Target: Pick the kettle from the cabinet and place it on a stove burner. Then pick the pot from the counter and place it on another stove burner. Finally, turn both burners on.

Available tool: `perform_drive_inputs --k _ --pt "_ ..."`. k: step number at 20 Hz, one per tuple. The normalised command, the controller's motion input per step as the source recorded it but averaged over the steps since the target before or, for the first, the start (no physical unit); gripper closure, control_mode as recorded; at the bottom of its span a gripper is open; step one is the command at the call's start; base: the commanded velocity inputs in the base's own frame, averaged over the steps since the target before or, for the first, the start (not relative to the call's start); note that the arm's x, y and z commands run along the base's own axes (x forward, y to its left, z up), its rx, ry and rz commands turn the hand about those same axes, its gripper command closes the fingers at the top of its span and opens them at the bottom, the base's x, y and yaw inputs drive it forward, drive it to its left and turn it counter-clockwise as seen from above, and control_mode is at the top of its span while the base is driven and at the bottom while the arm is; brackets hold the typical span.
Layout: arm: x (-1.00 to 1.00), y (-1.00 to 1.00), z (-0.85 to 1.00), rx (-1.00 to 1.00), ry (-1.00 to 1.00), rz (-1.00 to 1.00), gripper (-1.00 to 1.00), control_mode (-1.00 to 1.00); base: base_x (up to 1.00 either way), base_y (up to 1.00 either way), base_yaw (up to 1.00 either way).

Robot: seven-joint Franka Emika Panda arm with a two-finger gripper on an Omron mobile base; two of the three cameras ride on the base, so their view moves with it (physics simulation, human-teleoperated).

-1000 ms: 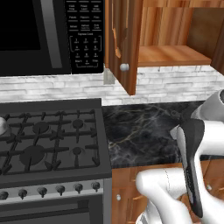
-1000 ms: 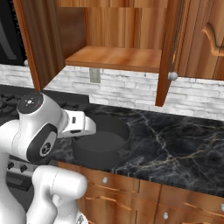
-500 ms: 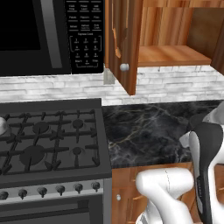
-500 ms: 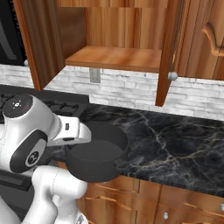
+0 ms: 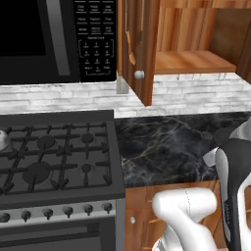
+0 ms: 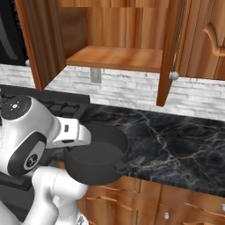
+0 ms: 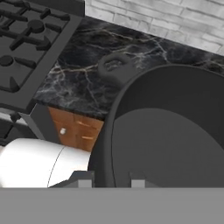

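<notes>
My gripper [image 7: 111, 183] is shut on the near wall of the dark grey pot [image 7: 175, 140], one fingertip inside and one outside. The pot [image 6: 96, 158] hangs level over the front edge of the black marble counter [image 6: 176, 140], just right of the stove [image 5: 54, 157]. Its far handle [image 7: 114, 65] points toward the counter. In the right base view my own arm hides the fingers. A silvery sliver of the kettle [image 5: 3, 141] shows on a left burner at the picture's edge. The open cabinet [image 5: 191, 61] has a bare wood shelf [image 6: 114, 57].
The cabinet door [image 5: 139, 74] with its round knob stands open above the counter's left end. A black microwave [image 5: 49, 39] hangs over the stove. Dark knobs [image 5: 66, 212] line the range front. Free burners [image 5: 87, 138] lie near the counter. Wooden drawers [image 6: 184, 206] sit below.
The pot has come off the counter and moved toward its front edge with my hand. In the last half second it has barely shifted.
</notes>
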Motion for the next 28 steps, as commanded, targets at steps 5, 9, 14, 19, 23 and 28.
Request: perform_drive_inputs --k 5,9,14,19,23,28 --pt "0.0 0.0 0.0 0.0 0.0 0.0 1.0 1.0 -0.27 0.38 0.09" --pt "0.0 0.0 0.0 0.0 0.0 0.0 1.0 1.0 -0.24 0.55 0.14" --pt "0.0 0.0 0.0 0.0 0.0 0.0 1.0 1.0 -0.18 0.67 0.17" --pt "0.0 0.0 0.0 0.0 0.0 0.0 1.0 1.0 -0.11 0.69 0.2" --pt "0.0 0.0 0.0 0.0 0.0 0.0 1.0 1.0 -0.12 0.64 0.19" --pt "0.0 0.0 0.0 0.0 0.0 0.0 1.0 1.0 -0.09 0.59 0.19"
